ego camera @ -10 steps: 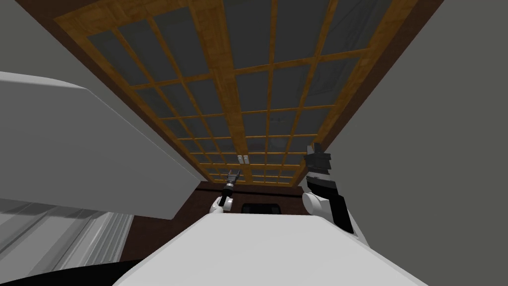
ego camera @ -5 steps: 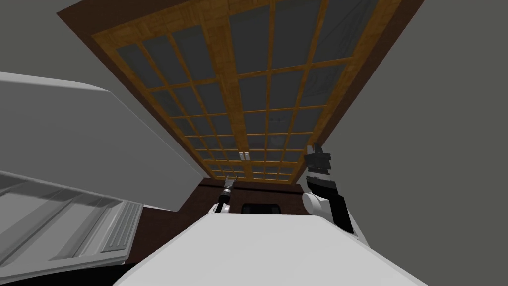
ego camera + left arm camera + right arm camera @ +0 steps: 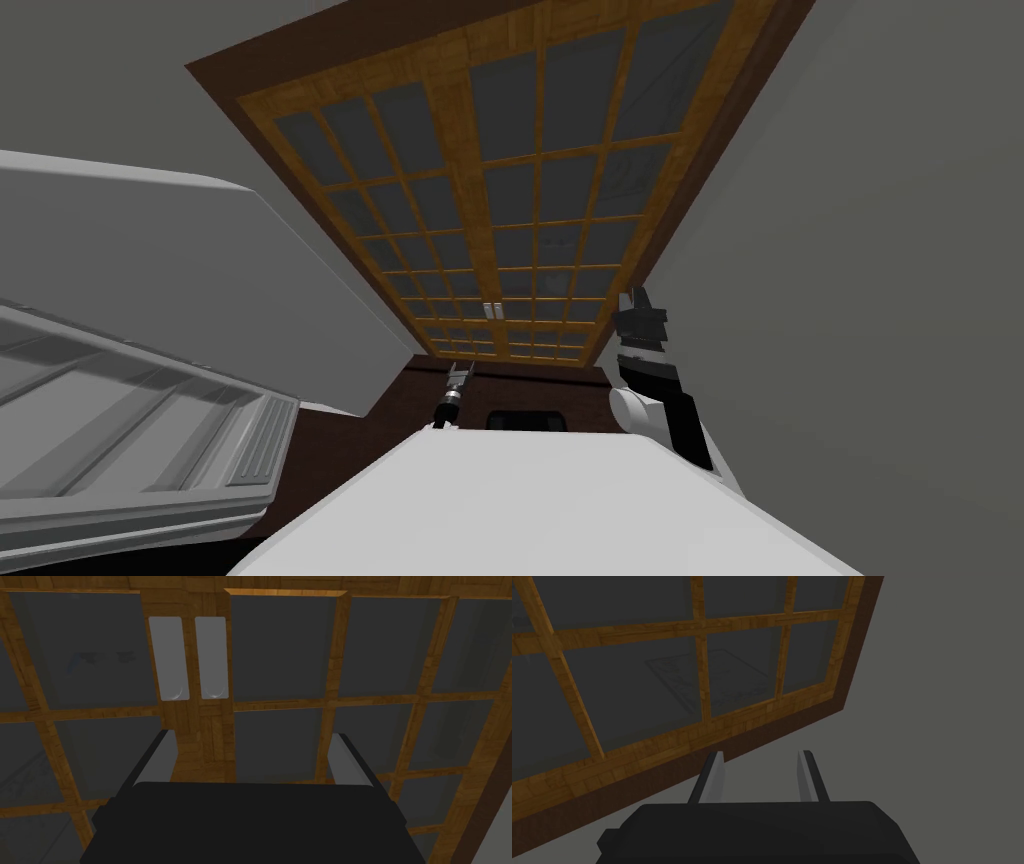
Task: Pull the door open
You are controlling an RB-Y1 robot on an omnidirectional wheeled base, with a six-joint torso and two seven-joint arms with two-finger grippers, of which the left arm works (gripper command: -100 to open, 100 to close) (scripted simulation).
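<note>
A double door [image 3: 520, 200] of wooden lattice and dark glass panes stands in a dark brown frame ahead of me. Two small light grey handle plates [image 3: 490, 309] sit side by side on its middle stiles. In the left wrist view the handle plates [image 3: 190, 658] lie a short way beyond my left gripper [image 3: 252, 758], which is open with nothing between its fingers. The left gripper [image 3: 459, 374] points at the door's lower middle, short of it. My right gripper [image 3: 638, 305] is raised near the door's right edge. In its own view the right gripper [image 3: 762, 758] is open and faces the frame's edge [image 3: 792, 721].
A big white block [image 3: 150, 290] juts in close on my left, with a white panelled piece [image 3: 130, 440] below it. A grey wall [image 3: 880, 300] runs along the right of the door. Dark brown floor [image 3: 420, 395] lies before the door.
The whole head view has shifted: I have backed away from the door and it looks smaller. My left gripper now sits farther from the handle plates. More of the white panelled piece shows.
</note>
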